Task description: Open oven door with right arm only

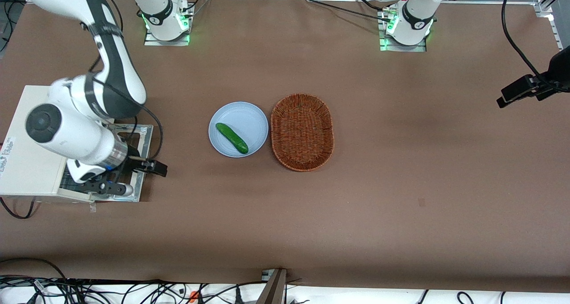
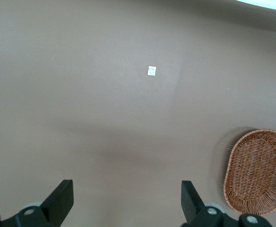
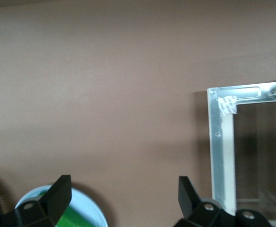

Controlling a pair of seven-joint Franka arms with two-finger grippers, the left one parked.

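Starting at the working arm's end of the table (image 1: 401, 206): the white boxy oven (image 1: 26, 161) is sitting there with the right arm (image 1: 71, 132) reaching over its top. The oven door (image 1: 143, 137) is lying folded down, roughly flat, on the table in front of the oven. It is showing as a bright metal frame around a dark glass pane, with a scrap of tape on one corner in the right wrist view. The gripper (image 3: 123, 189) is hanging over the lowered door, just in front of the oven. Its black fingers (image 3: 57, 191) are standing apart with only bare table showing between them, so nothing is being held. Judgement: the opening itself is looking done and the release stage is in hand. The next move is calling for a clean lift up and away, keeping the fingers off the door frame and the handle so the door is not being dragged back up. Moving toward the table's middle, a smooth, round pale-blue plate (image 1: 249, 117) is carrying a glossy green cucumber (image 1: 231, 138) laid diagonally. Just beside the plate, almost touching its rim, an oval brown wicker basket (image 1: 303, 100) is sitting with its coarse weave showing and nothing in it. The table surface is looking matte brown and slightly fibrous.
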